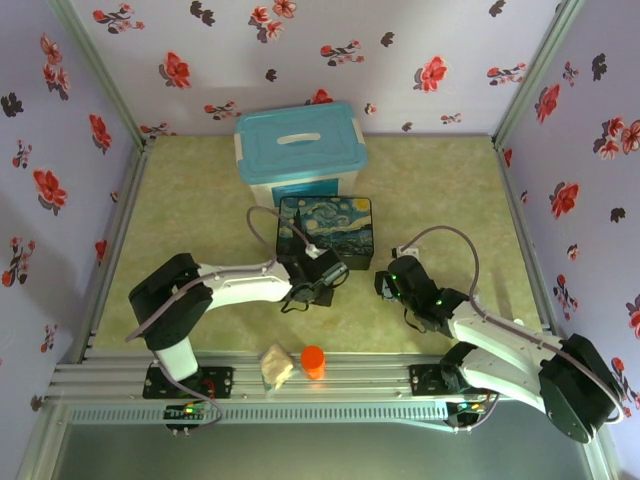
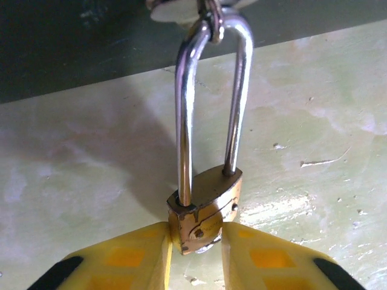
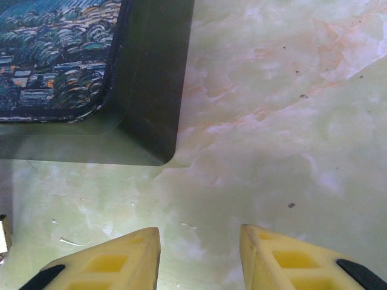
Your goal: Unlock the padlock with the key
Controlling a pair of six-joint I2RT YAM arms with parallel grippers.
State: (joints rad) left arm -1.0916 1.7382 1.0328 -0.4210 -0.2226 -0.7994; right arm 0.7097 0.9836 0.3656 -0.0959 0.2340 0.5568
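L claw (image 2: pixel 196 241) pinches padlock (image 2: pixel 205 208) body, prob. to steady it. Shackle hooked thru clasp ring (image 2: pixel 213 17). R claw (image 3: pixel 199 244) apart, empty, over bench (image 3: pixel 290 121) nr box (image 3: pixel 60 54) corner.

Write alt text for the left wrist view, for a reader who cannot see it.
A small brass padlock is gripped at its base between two yellow fingers, its long silver shackle rising to a metal ring at the top edge. Beneath lies a pale green marbled table, with a dark box wall behind.
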